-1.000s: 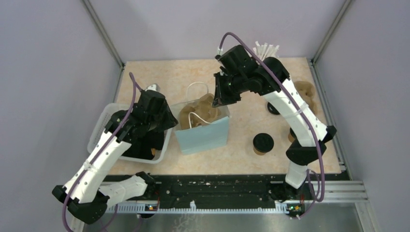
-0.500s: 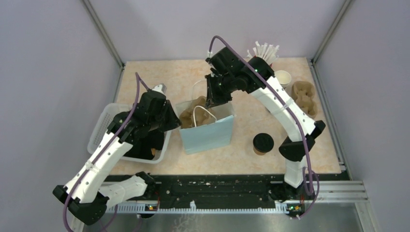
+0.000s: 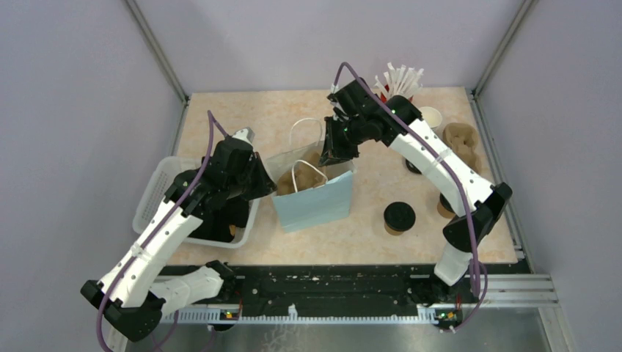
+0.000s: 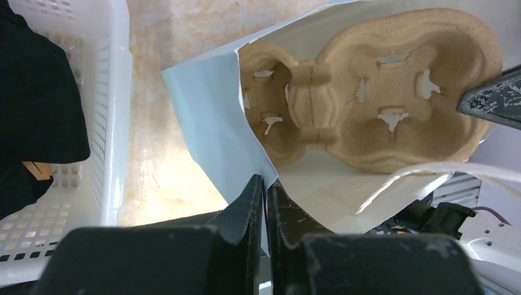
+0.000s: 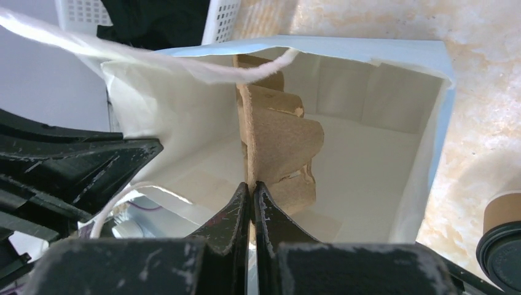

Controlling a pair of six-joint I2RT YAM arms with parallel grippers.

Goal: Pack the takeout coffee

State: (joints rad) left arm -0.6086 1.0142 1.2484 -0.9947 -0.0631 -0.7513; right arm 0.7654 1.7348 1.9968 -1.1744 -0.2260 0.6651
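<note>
The pale blue bag [image 3: 315, 207] stands open at mid-table. My left gripper [image 3: 268, 183] is shut on the bag's left rim [image 4: 209, 117], pinched between its fingertips [image 4: 265, 184]. My right gripper [image 3: 331, 156] is shut on the edge of a brown pulp cup carrier [image 5: 276, 135] and holds it on edge inside the bag; the carrier also shows in the left wrist view [image 4: 368, 92]. A lidded kraft coffee cup [image 3: 400, 217] stands right of the bag, and its lid shows in the right wrist view [image 5: 504, 243]. Another lidded cup [image 3: 413, 166] is partly hidden behind my right arm.
A white basket [image 3: 155, 192] with black items sits at the left, close to my left arm. A red cup of white straws [image 3: 400, 79], an open white-lined cup [image 3: 431, 117] and a second pulp carrier [image 3: 462, 143] stand at the back right.
My right gripper swung left over the bag, then came down and right, lowering the carrier deeper into the bag. My left gripper closed on the bag's rim.
</note>
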